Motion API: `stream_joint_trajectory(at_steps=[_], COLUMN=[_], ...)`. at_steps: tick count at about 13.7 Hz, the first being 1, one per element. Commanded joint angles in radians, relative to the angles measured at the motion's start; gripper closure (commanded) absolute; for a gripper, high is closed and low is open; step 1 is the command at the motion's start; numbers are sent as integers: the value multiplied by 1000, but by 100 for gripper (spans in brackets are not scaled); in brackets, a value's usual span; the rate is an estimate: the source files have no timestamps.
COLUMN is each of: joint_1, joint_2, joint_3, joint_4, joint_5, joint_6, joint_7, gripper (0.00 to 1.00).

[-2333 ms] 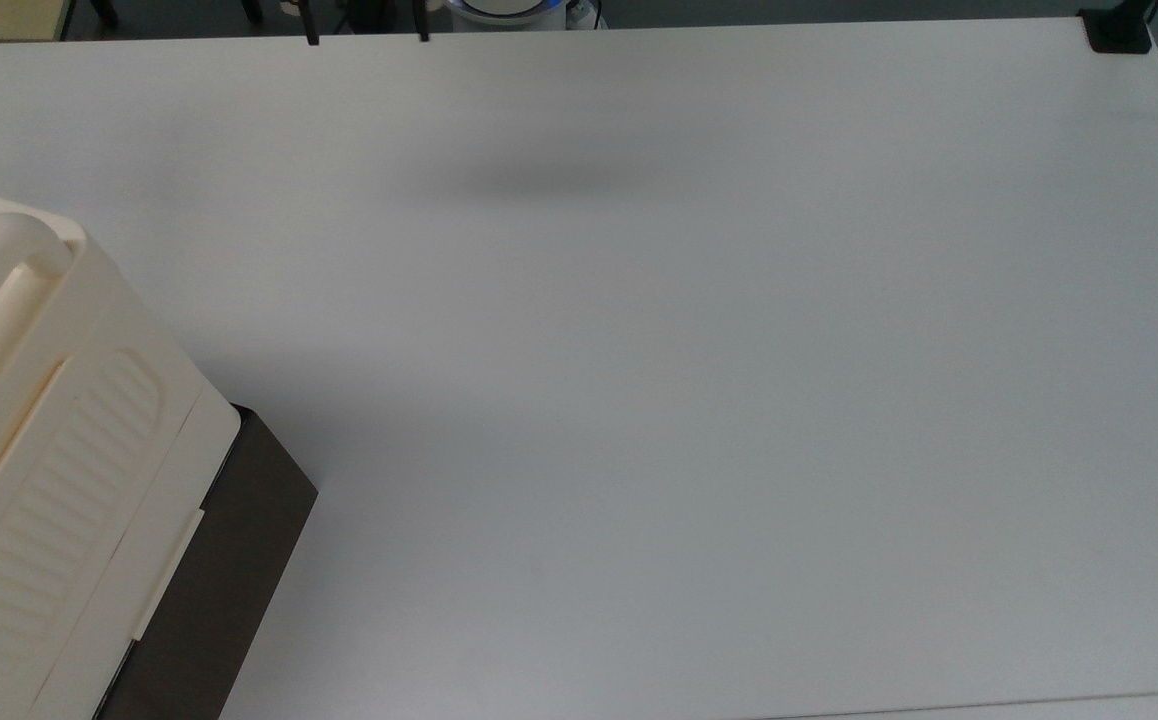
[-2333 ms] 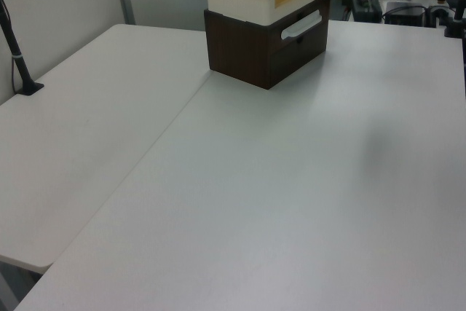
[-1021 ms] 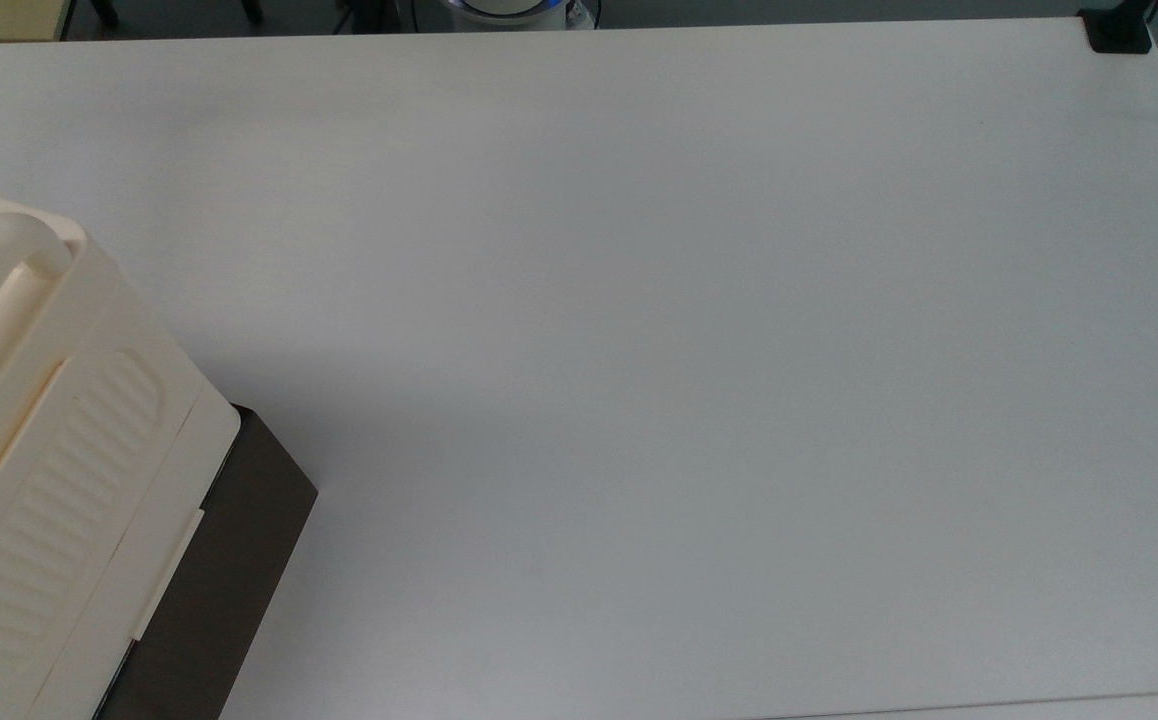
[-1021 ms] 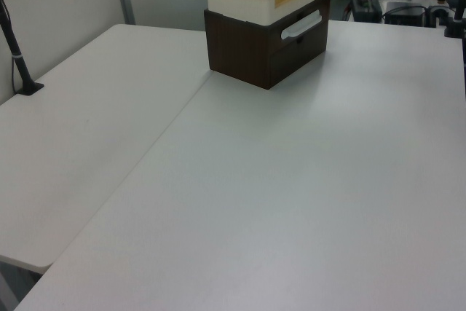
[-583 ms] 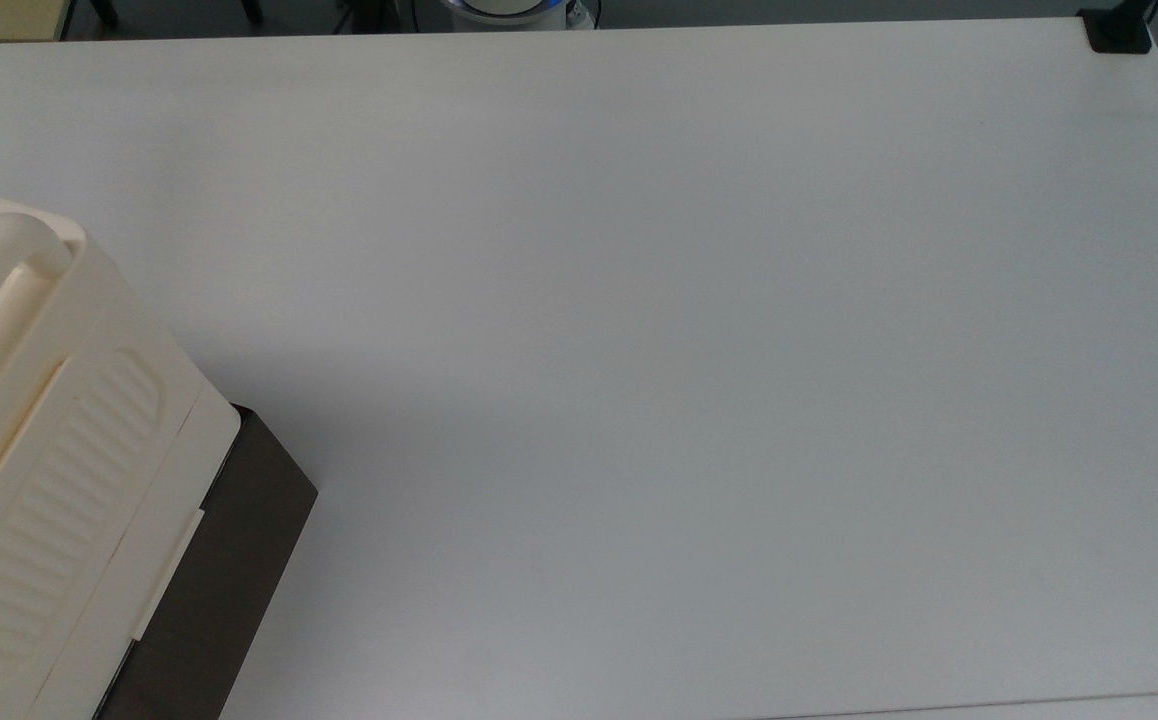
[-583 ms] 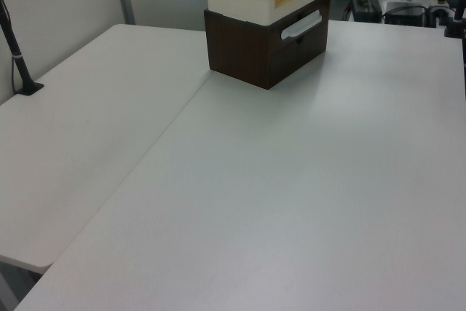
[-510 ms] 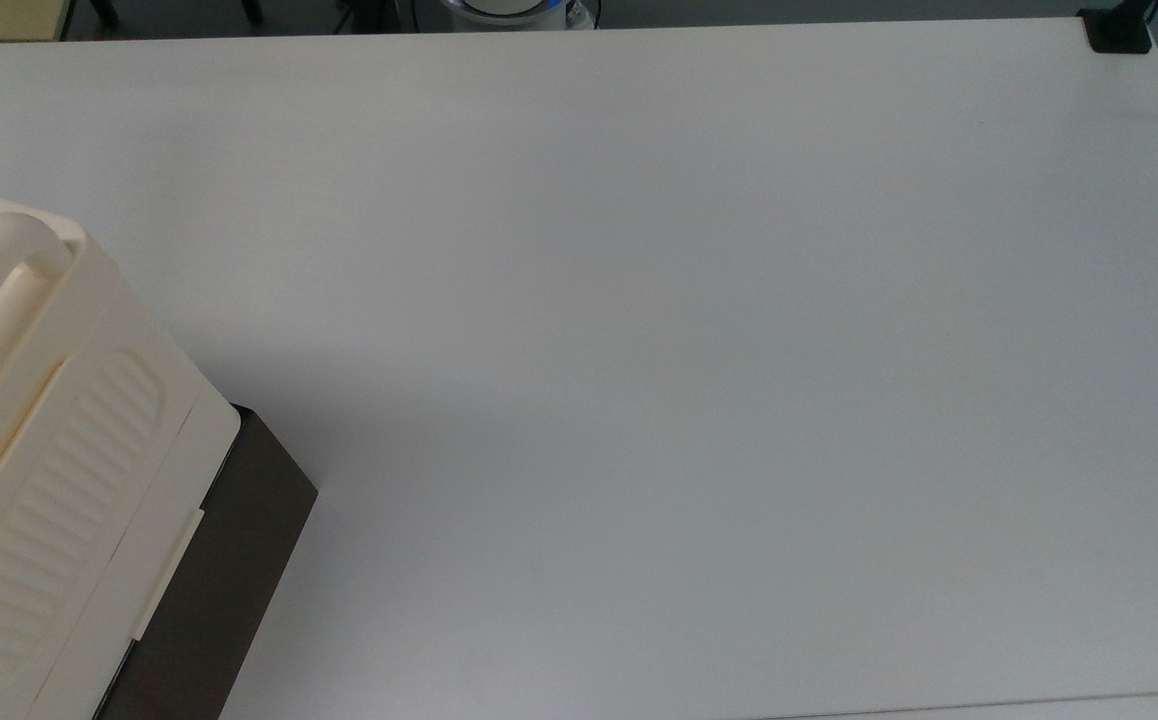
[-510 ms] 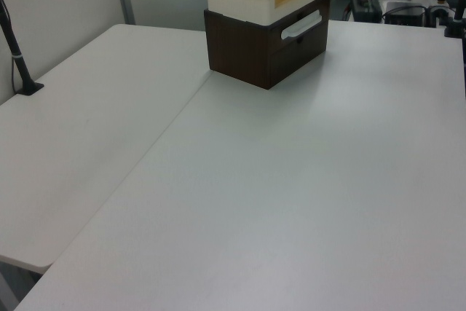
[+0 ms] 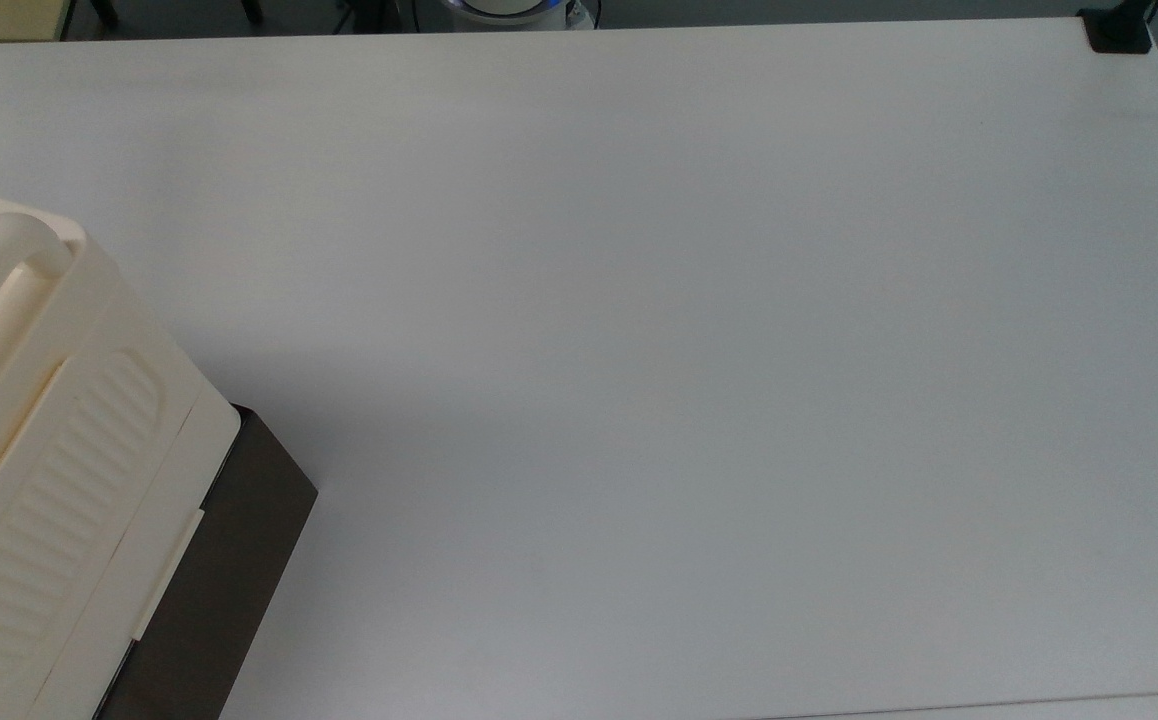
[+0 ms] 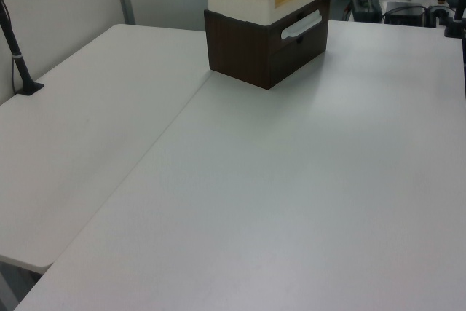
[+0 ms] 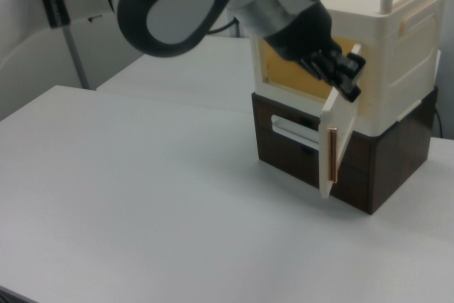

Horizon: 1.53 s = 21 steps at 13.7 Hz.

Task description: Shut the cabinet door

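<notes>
At the top edge of the cabinet door [image 11: 339, 122], which stands ajar, the gripper [image 11: 347, 76] moves to open it wider; whether its fingers are apart cannot be told.

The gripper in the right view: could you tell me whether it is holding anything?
The gripper sits at the top edge of the open cabinet door; a grip cannot be confirmed.

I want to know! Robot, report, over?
Gripper at cabinet door's top edge. Door swung open, yellow inside showing. Nothing blocking it.
</notes>
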Motion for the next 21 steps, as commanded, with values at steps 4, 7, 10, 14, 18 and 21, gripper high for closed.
stream_joint_trajectory(at_steps=[4, 7, 10, 14, 18, 21], joint_1=[14, 52, 78, 78, 80, 78], joint_2=[12, 15, 10, 6, 15, 21], joint_3=[-2, 6, 21, 77, 124, 140], joint_4=[-41, -42, -41, -33, -32, -30], joint_5=[0, 2, 8, 14, 79, 256], joint_6=[16, -30, -61, -78, -67, -38], joint_7=[-32, -7, 45, 178, 247, 240], gripper=[100, 100, 100, 100, 100, 100])
